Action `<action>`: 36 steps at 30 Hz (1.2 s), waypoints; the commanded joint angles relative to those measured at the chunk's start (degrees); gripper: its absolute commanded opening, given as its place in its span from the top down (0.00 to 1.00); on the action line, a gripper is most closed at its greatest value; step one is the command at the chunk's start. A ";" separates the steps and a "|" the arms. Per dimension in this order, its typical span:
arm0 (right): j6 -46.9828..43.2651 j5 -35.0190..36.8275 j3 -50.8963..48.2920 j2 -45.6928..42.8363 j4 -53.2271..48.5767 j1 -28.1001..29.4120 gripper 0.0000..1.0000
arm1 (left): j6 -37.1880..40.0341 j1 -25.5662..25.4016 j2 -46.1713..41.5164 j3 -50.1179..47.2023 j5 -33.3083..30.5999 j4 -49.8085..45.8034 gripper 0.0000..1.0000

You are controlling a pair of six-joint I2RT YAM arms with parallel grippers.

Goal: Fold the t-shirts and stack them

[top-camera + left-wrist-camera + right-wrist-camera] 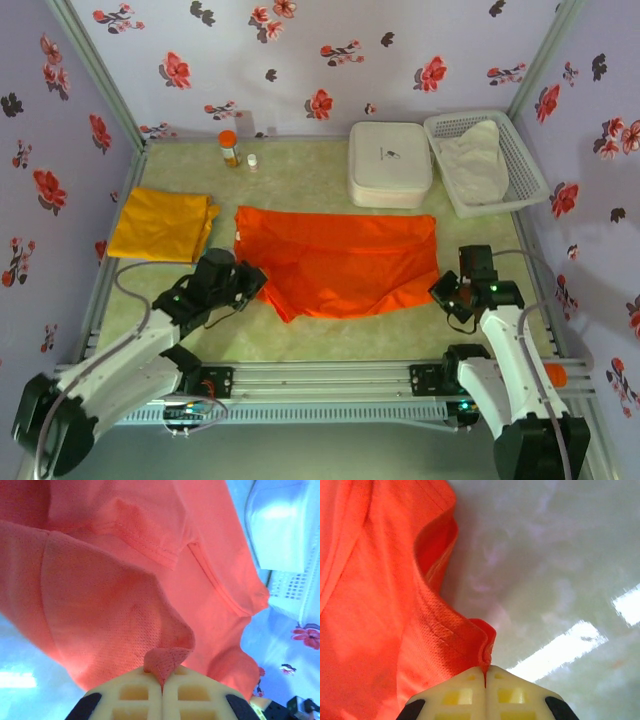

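The orange-red t-shirt (340, 260) lies spread across the middle of the table, wrinkled along its near edge. My left gripper (252, 282) is shut on its near left corner, and the left wrist view shows a pinch of the orange-red t-shirt (165, 661) between the pads. My right gripper (447, 290) is shut on the near right corner, where a fold of the orange-red t-shirt (485, 645) rises from the closed fingers. The yellow-orange t-shirt (162, 224) lies folded at the left side of the table, apart from both grippers.
A white zipped case (390, 163) stands at the back, with a white basket (486, 162) holding pale cloth to its right. An orange-capped bottle (229, 148) and a small white bottle (252, 161) stand at the back left. Flowered walls enclose the table.
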 commanded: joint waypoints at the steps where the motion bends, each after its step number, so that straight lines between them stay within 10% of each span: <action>1: 4.18 0.96 -0.65 -3.08 -9.13 -0.35 1.00 | -1.98 -0.55 -8.39 -0.98 -3.41 -12.48 1.00; 13: 6.59 -2.23 -4.43 -10.18 -13.75 -0.35 1.00 | -3.11 -3.02 -18.82 2.03 -5.71 -26.24 1.00; 36: -11.91 -2.64 16.25 24.61 -0.31 -1.10 1.00 | 26.28 3.35 20.20 31.71 -9.64 -23.41 1.00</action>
